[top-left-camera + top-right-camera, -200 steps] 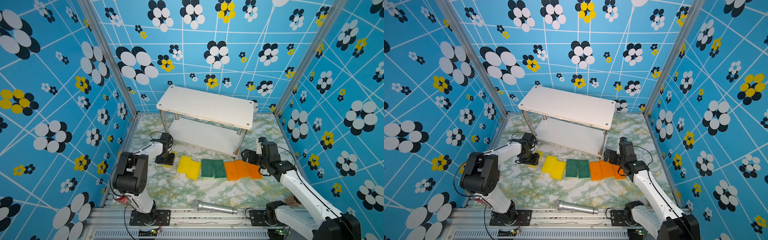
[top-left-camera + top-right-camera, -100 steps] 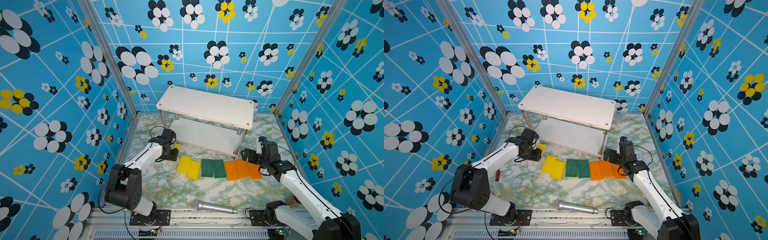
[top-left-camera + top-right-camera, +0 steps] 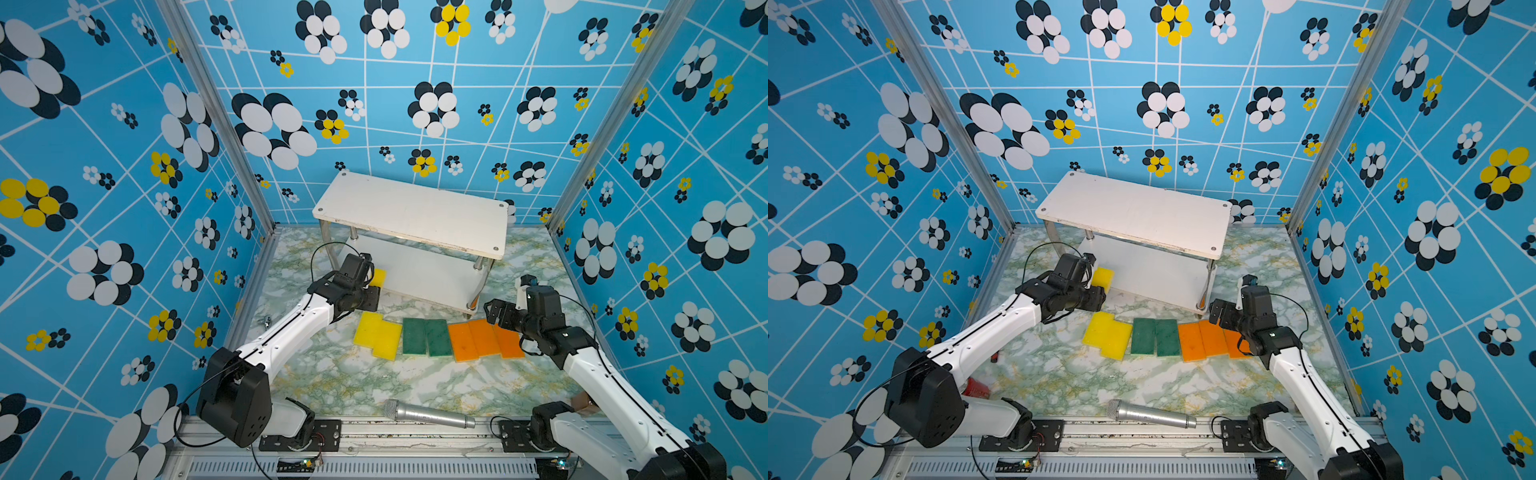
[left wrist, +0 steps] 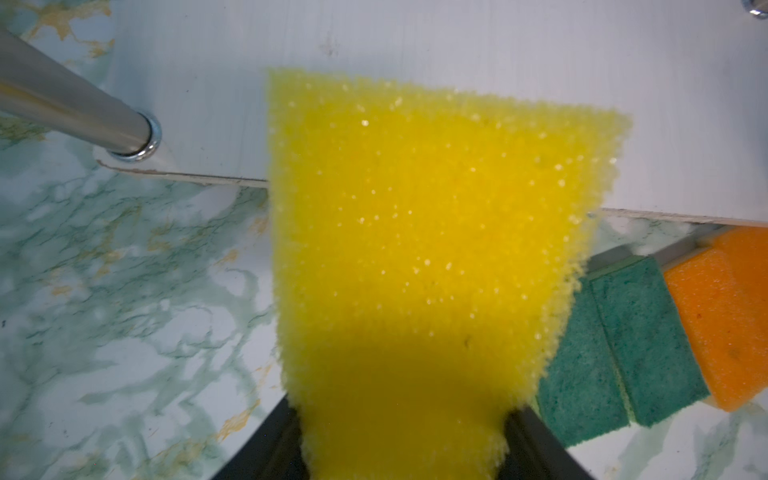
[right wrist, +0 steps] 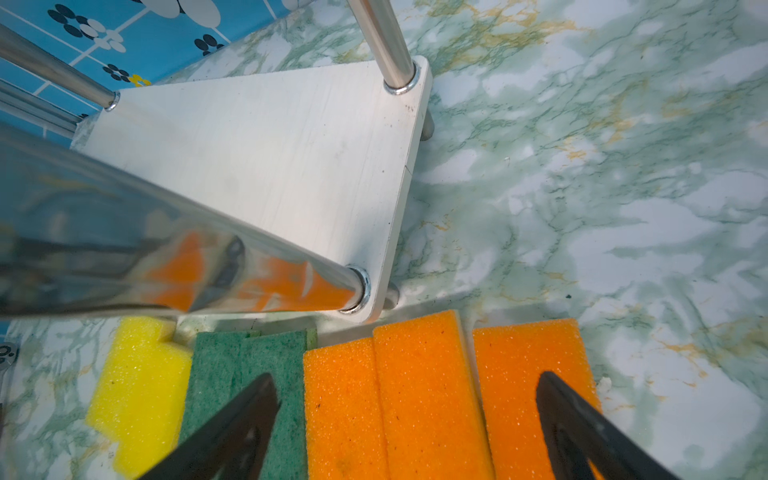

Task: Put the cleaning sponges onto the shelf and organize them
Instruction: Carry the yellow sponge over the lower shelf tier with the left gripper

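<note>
Left gripper (image 4: pixel 405 446): jaws pinched hard on the near end of a flat yellow porous foam sponge (image 4: pixel 424 232). The foam is squeezed narrow between them and flares wide ahead. The sponge's far half reaches over the front edge of the lower white board (image 4: pixel 415 37) of the two-tier white shelf (image 3: pixel 411 212); whether it touches the board, cannot tell. A shiny metal corner post (image 4: pixel 75 112) stands ahead and off to one side, apart from the sponge. Judgement: first placement, as nothing rests on either board yet. To do it well, carry the pad further in under the top board, level and clear of the post. Set it toward that post end, square to the board's edge, so later pads can line up beside it. Release only once the foam lies flat, since it will likely spring back. On the table beside this gripper, in one row: two more yellow pads (image 3: pixel 378 334), two dark green scouring pads (image 3: pixel 426 336), three orange foam pads (image 3: pixel 484 338). Right gripper (image 5: pixel 405 382): jaws spread wide, empty, hanging over the orange pads. Surface: green-veined marble-print tabletop (image 3: pixel 353 386), looks smooth. A silver microphone (image 3: pixel 428 415) lies behind both grippers, well apart from the sponges. Room: blue flower-print walls (image 3: pixel 104 166) on three sides.
</note>
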Tool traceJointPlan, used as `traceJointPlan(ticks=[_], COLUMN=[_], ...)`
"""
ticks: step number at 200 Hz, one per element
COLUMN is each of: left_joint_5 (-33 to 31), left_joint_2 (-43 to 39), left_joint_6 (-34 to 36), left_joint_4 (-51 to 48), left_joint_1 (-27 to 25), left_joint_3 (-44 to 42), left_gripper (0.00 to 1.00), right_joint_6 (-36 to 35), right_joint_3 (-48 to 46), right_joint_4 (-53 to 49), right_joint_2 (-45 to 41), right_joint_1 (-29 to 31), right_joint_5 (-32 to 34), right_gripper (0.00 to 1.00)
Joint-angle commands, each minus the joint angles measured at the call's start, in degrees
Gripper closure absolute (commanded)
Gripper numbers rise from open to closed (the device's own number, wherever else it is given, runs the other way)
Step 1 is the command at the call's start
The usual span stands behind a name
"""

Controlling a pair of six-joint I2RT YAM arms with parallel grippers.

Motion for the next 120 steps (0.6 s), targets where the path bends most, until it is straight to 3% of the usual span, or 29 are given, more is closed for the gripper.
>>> traceJointPlan(ticks=[1, 72, 120], left_joint_5=[-3.51, -9.31, -15.17], left_joint_2=[0.72, 12.10, 18.68], left_joint_6=[-3.24, -6.22, -5.70], left_joint_4=[8.48, 19.12, 20.55], left_joint_1=[-3.90, -13.68, -18.59], left_joint_3=[-1.58, 3.05, 9.76], left_gripper=[0.38, 0.37, 0.38], right_joint_6=[-0.59, -0.35, -0.26], right_joint_3=[-0.71, -2.09, -3.15], right_joint_4=[-1.72, -2.08, -2.65], right_joint_2=[-1.10, -3.19, -4.96], right_joint_1=[-0.48, -1.34, -1.53], right_joint_5=[1.07, 1.31, 1.36], right_gripper=[0.01, 0.01, 0.01])
